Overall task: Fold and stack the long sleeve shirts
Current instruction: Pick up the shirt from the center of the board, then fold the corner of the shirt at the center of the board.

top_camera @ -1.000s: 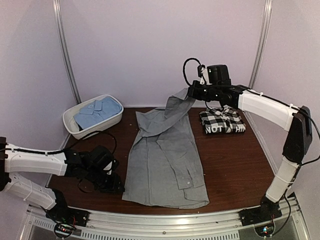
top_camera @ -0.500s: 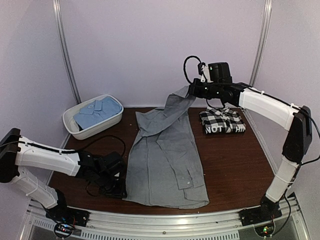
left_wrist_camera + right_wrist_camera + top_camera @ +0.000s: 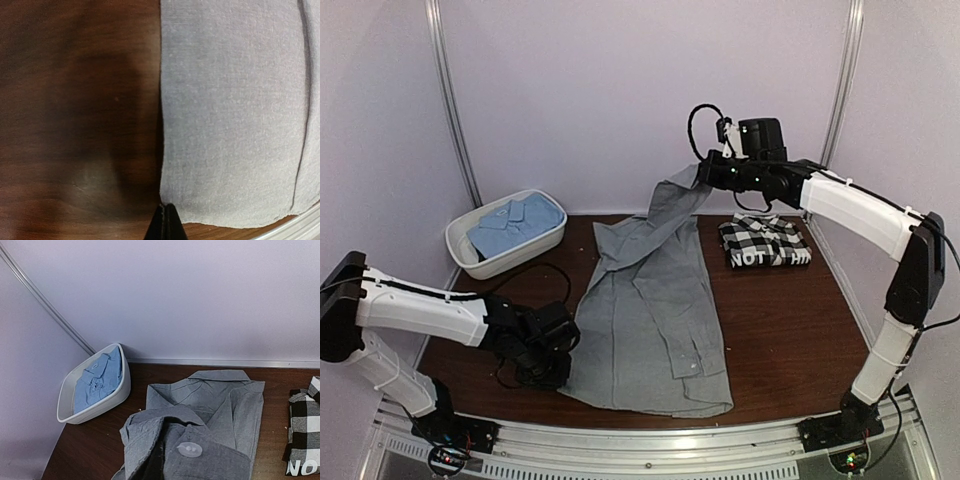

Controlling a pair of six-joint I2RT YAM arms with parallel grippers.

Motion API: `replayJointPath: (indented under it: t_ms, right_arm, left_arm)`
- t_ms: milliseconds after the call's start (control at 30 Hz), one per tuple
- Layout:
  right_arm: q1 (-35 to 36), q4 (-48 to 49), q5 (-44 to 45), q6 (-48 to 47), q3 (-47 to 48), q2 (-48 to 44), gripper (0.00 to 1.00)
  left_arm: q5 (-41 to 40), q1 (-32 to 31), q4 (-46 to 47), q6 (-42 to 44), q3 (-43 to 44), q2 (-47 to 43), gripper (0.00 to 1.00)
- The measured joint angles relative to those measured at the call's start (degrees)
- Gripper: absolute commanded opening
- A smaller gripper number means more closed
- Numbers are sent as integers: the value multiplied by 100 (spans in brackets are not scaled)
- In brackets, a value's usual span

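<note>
The grey shirt [image 3: 650, 310] lies mid-frame. The left pincer [image 3: 166, 222] is pinched tight on its lower-left hem corner, and the right pincer [image 3: 706, 179] clamps its lifted sleeve [image 3: 675, 205] at upper centre.

Bottom centre: bunched sleeve cuff of grey shirt [image 3: 220, 400], clear button [image 3: 190, 449] on it, close to lens. Behind it: collar and open front flat on brown tabletop [image 3: 95, 445]. Left of centre: white tub [image 3: 107, 402] near back wall, light blue shirt [image 3: 97, 380] folded inside. Right edge: folded checked shirt [image 3: 302, 422], white lettering, cut off by frame.
</note>
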Motion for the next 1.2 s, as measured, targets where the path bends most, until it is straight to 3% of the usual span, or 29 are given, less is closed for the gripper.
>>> replayJointPath:
  t_ms: [367, 700, 1200]
  right_arm:
    - [-46, 15, 44, -66, 562, 87, 0]
    - [-540, 116, 129, -79, 494, 122, 0]
    - [-737, 387, 688, -57, -1261, -1904, 0]
  left_arm:
    - [-551, 920, -909, 538, 153, -822, 0]
    - [-323, 496, -1054, 1749, 1357, -452, 0]
    - [981, -66, -503, 3062, 2133, 852, 0]
